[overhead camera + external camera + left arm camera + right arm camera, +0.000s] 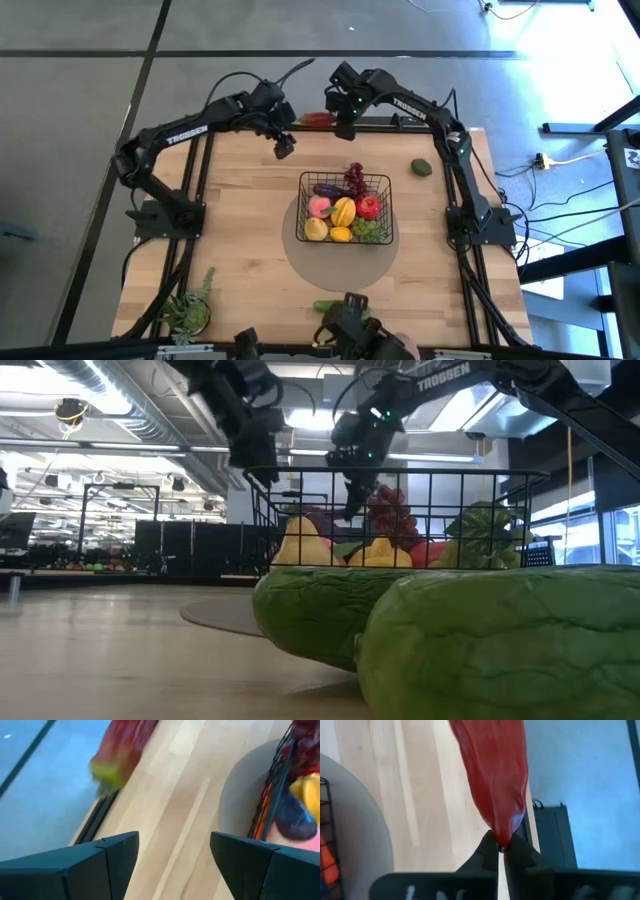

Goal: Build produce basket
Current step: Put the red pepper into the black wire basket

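The black wire basket (345, 205) stands on a grey round mat (340, 255) at the table's middle. It holds produce: purple grapes (354, 178), a peach (319, 207), a mango (344, 211), an apple (368, 207) and more. By the far edge my right gripper (345, 127) is shut on a long red pepper (318, 119) with a green stem end (107, 772). My left gripper (283, 146) hangs open to the left of it, above bare wood, with nothing between its fingers (172, 855). My right gripper pinches the red pepper's pointed tip (502, 836) between its two fingertips. The fingers slant steeply down from above, in line with the pepper. The pepper reaches away from them along the table's far edge; whether its stem end rests on anything I cannot tell.
A small green fruit (421, 167) lies on the wood at the far right. Green cucumbers (330, 306) lie at the near edge, filling the low view (450, 640). A spiky potted plant (190, 312) stands at the near left corner. Black frame rails run along the table's sides.
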Controlling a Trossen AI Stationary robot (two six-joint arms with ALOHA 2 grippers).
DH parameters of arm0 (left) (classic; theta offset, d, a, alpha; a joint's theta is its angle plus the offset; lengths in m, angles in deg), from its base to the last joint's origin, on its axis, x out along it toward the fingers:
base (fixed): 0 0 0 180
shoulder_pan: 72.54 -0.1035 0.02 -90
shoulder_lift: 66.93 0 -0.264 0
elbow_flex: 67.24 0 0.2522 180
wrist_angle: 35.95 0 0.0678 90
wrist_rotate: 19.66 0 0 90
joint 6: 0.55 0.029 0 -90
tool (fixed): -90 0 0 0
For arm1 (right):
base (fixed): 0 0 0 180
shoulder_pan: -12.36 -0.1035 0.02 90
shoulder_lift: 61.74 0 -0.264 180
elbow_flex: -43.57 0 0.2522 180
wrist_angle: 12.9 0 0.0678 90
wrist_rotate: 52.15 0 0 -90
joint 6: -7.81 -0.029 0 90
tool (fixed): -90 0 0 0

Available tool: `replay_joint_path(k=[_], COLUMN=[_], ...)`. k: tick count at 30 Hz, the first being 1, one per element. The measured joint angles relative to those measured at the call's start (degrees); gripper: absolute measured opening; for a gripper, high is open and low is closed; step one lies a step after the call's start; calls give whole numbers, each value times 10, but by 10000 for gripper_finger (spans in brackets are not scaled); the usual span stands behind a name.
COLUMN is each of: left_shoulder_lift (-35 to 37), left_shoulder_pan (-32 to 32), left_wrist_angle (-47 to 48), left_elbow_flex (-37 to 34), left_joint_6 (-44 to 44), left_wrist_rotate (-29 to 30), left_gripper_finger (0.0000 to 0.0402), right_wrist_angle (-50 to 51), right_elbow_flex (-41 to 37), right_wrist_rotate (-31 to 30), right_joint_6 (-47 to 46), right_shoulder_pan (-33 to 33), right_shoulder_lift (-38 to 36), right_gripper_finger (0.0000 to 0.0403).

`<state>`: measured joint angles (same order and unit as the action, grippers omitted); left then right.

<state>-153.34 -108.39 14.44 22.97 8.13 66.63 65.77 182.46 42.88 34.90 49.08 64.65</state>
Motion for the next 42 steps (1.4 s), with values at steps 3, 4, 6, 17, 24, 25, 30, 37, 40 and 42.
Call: replay_joint_path(k=[3, 4, 6, 17, 24, 25, 30, 37, 40, 42], left_shoulder_lift=[27, 38, 58, 151, 168, 168, 168, 168, 168, 168], left_shoulder_pan=[9, 11, 16, 18, 22, 25, 45, 79, 85, 87], left_wrist_angle=[38, 46, 60, 122, 146, 148, 153, 153, 153, 153], left_elbow_flex=[0, 0, 0, 0, 0, 0, 0, 0, 0, 0], left_joint_6=[-7, -6, -3, 40, 60, 64, 91, 111, 111, 114], left_wrist_rotate=[27, 29, 31, 31, 25, 21, -16, -18, -18, -18], left_gripper_finger=[234, 234, 234, 234, 234, 234, 234, 234, 234, 234], right_wrist_angle=[50, 68, 102, 170, 190, 190, 194, 203, 190, 177], right_elbow_flex=[37, 49, 75, 91, 91, 91, 91, 72, 49, 28], right_wrist_rotate=[-46, -61, -82, -87, -84, -84, -97, -88, -65, -52], right_joint_6=[-31, -43, -64, -214, -348, -375, -493, -607, -639, -646], right_shoulder_pan=[-14, -20, -34, -143, -235, -248, -310, -369, -381, -387], right_shoulder_lift=[0, 0, 0, -55, -110, -115, -122, -120, -122, -120], right_gripper_finger=[0, 0, 0, 0, 0, 0, 0, 0, 0, 0])
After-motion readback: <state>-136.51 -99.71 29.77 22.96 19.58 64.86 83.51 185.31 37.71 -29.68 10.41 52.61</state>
